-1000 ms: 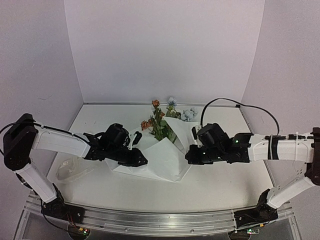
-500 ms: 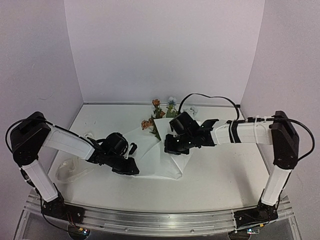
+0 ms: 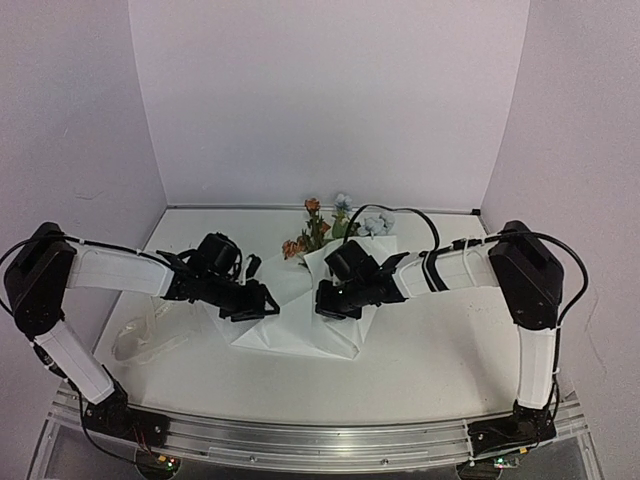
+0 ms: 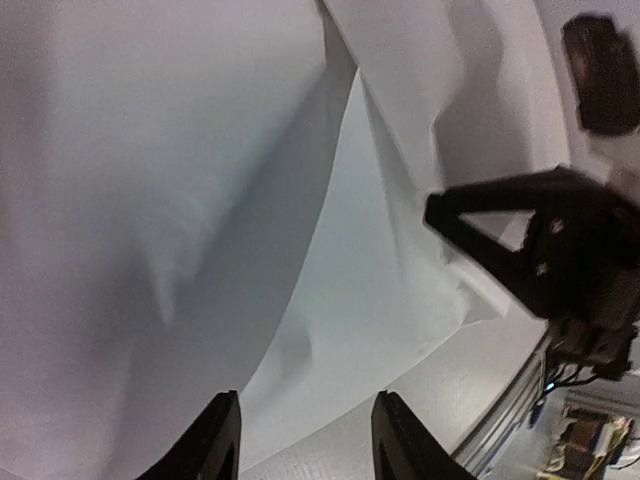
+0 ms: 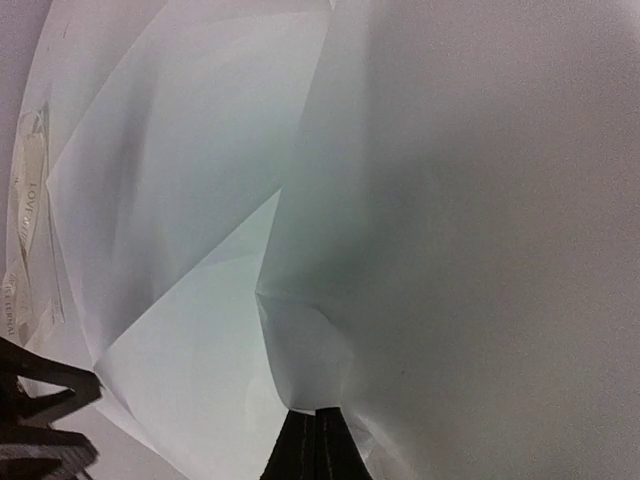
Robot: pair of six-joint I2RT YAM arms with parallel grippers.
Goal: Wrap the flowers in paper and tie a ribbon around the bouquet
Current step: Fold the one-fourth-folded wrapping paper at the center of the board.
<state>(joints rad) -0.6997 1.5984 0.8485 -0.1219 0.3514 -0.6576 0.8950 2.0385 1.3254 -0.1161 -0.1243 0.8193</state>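
Paper [image 3: 300, 325] is folded over flowers [image 3: 318, 225] on bench [image 3: 440, 360]; its fold is clamped by right claw [image 5: 316, 440], left claw [image 4: 308, 445] is held apart at its left side.

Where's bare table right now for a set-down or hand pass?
Freest: near-right table, bordered by the paper, the right arm and the front rail. Also far-left corner behind the left arm. Crowded: centre, where left gripper and right gripper meet over the paper, flowers behind; ribbon takes near-left.

right gripper [image 3: 325, 305]: carried paper [image 3: 300, 335] flap leftward across the flowers [image 3: 312, 232] | left gripper [image 3: 262, 300]: jaws wider apart, drawn back slightly
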